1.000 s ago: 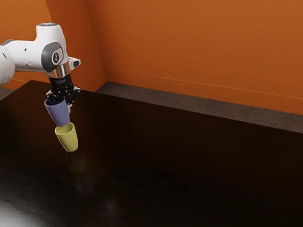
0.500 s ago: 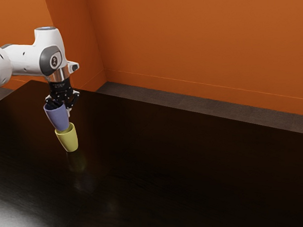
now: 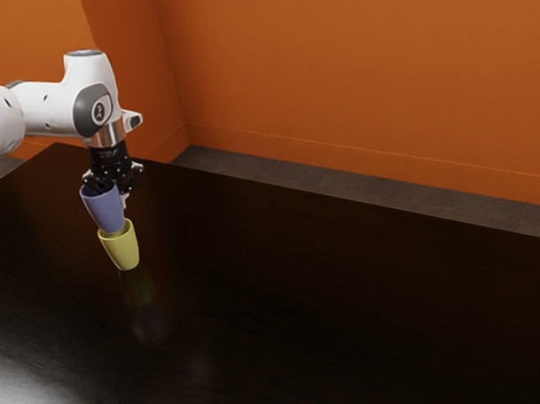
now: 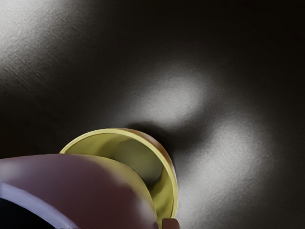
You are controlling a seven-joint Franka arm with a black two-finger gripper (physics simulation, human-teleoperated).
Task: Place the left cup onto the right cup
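Our gripper [image 3: 108,186] is at the exterior view's left, hanging from the white arm [image 3: 54,108] over the far left part of the black table [image 3: 326,289]. The black fingers are clamped on the rim of the purple cup [image 3: 105,210], pinching its wall from two sides. The purple cup is mouth up and tilted, with its top leaning toward the exterior view's left. Its base is dipped into the mouth of the yellow cup [image 3: 121,250], so the two are partly nested. We can't tell whether it is seated fully. The yellow cup sits on the table directly under the purple one, rim up and roughly upright, and its reflection shows faintly on the glossy top just near of it.

In the wrist view the purple cup [image 4: 81,191] is right under the hand as a big blurred wall. The yellow cup [image 4: 164,183] shows past it, with its rim and inner wall visible around the purple side. Beyond them the table [image 4: 214,71] has pale glare patches.

An orange wall [image 3: 354,66] stands behind the table, and a grey floor strip [image 3: 367,188] runs along the wall's foot on the far side.
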